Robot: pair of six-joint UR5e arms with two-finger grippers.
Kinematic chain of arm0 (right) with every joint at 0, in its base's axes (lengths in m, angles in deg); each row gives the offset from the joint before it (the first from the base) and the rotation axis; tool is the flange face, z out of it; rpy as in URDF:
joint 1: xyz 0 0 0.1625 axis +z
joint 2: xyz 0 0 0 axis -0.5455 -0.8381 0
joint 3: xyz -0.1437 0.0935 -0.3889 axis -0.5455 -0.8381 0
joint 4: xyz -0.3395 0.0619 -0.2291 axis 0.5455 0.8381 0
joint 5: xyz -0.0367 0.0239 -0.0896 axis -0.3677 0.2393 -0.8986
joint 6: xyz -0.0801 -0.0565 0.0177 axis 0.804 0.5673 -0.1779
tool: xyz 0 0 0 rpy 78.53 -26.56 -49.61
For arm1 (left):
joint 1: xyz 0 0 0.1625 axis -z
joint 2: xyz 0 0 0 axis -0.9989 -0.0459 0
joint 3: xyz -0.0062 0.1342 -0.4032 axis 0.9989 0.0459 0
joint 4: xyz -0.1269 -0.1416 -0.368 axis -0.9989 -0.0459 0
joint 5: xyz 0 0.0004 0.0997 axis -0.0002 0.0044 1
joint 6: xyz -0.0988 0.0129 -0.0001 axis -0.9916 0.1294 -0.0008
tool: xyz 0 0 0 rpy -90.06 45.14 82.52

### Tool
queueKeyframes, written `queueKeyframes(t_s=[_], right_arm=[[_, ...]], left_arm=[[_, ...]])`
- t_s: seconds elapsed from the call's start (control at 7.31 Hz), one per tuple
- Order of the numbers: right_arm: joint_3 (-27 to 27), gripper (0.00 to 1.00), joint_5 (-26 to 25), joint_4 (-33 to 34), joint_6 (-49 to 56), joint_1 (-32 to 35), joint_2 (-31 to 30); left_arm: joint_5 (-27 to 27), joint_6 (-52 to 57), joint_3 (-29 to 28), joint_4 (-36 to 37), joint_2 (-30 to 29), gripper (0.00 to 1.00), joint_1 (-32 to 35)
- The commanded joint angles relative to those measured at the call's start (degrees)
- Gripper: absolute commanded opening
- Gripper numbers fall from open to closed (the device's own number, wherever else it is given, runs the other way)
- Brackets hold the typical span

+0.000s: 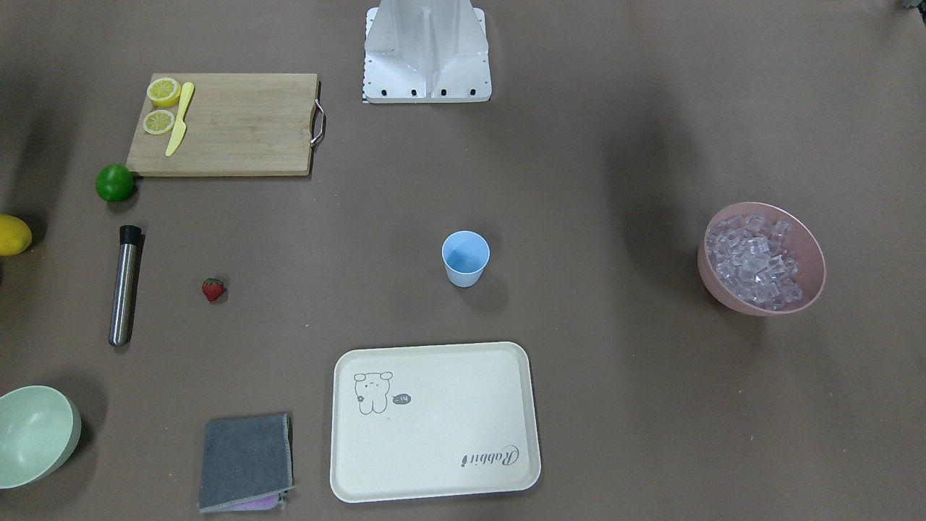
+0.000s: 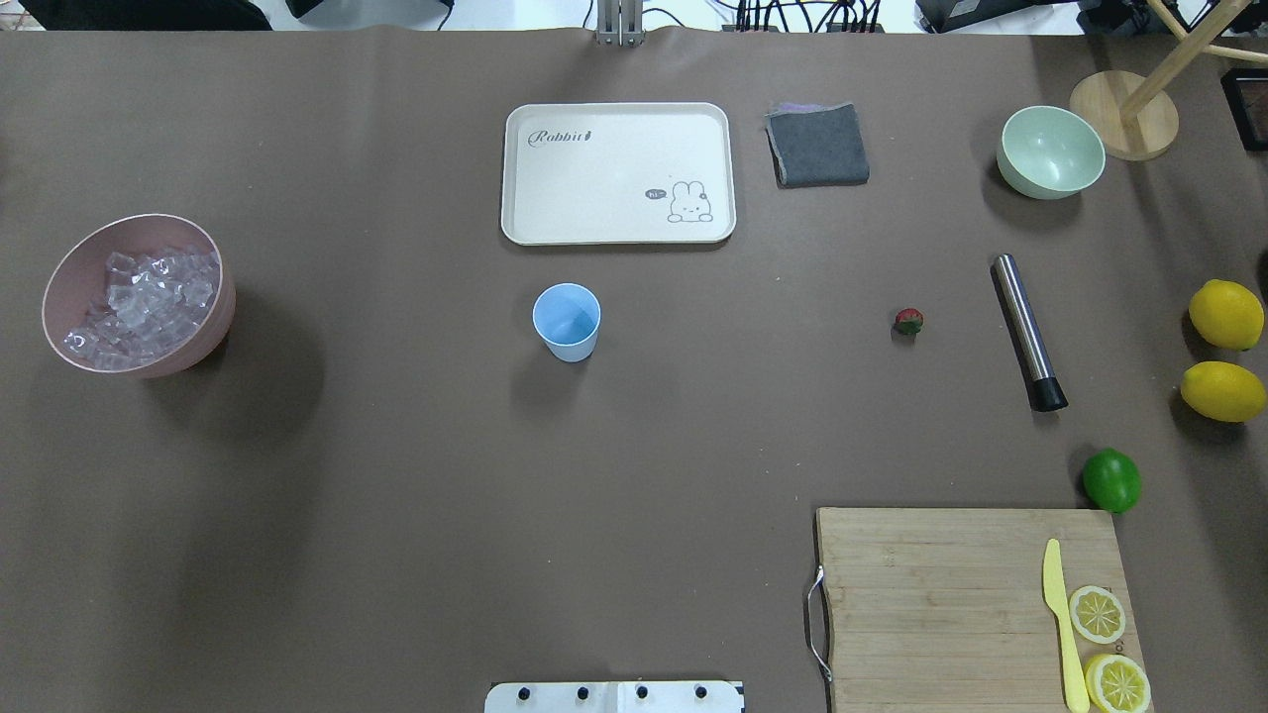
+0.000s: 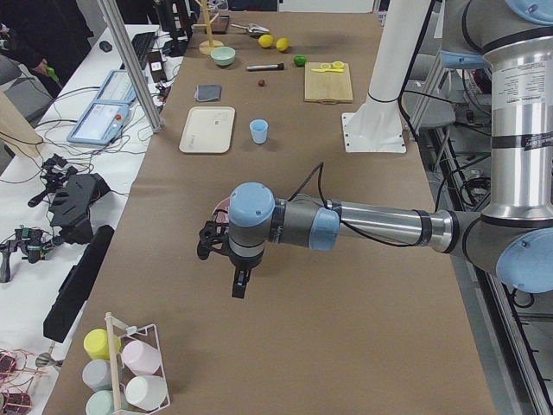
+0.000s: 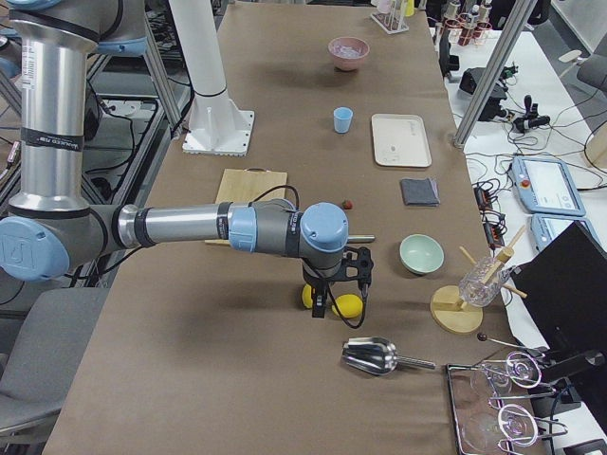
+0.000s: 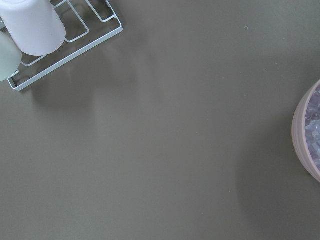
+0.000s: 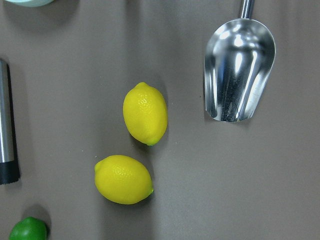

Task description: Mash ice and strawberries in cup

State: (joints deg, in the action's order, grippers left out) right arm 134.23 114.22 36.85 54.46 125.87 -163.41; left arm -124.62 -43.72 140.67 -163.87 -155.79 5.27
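Your two arms come first. The left gripper [image 3: 238,281] hangs over bare table at the left end, just beside the pink bowl [image 2: 203,342]. The right gripper [image 4: 327,303] hangs above the two lemons [image 6: 145,113] at the right end. Each shows only in a side view, so you cannot tell how wide either one stands, though neither seems to carry anything.

The tray [image 2: 555,198] lies just beyond the cup [image 2: 567,321]. The cup stands upright mid-table and looks empty. The pink bowl, well to its left, holds all the ice [image 2: 144,297]. The muddler [image 2: 1027,332] lies flat on the right side, and a steel scoop [image 6: 239,75] lies near the lemons. The strawberry [image 2: 908,320] sits alone on the table between cup and muddler, nearer the muddler.

By my reading you are at the very start: nothing is loaded and mashing cannot begin. The next move is to fill the cup. The right arm is the closer one for the strawberry, which calls for a narrow, careful pinch from above. The ice wants the scoop, or a few cubes picked singly by the left arm. Only then reach for the muddler.
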Motion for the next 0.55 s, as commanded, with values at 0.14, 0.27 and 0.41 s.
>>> queueKeyframes(t_s=[0.14,0.27,0.41], right_arm=[[0.20,1.00,0.29,0.00,0.05,0.00,-0.26],[0.29,1.00,0.29,0.00,0.05,0.00,-0.26],[0.29,1.00,0.20,0.00,0.05,0.00,-0.18]], left_arm=[[-0.04,-0.21,-0.24,0.15,-1.30,0.97,0.00],[-0.22,-0.12,-0.59,0.33,-1.39,0.97,0.00],[-0.05,-0.04,-0.42,-0.11,-1.74,0.97,0.00]])
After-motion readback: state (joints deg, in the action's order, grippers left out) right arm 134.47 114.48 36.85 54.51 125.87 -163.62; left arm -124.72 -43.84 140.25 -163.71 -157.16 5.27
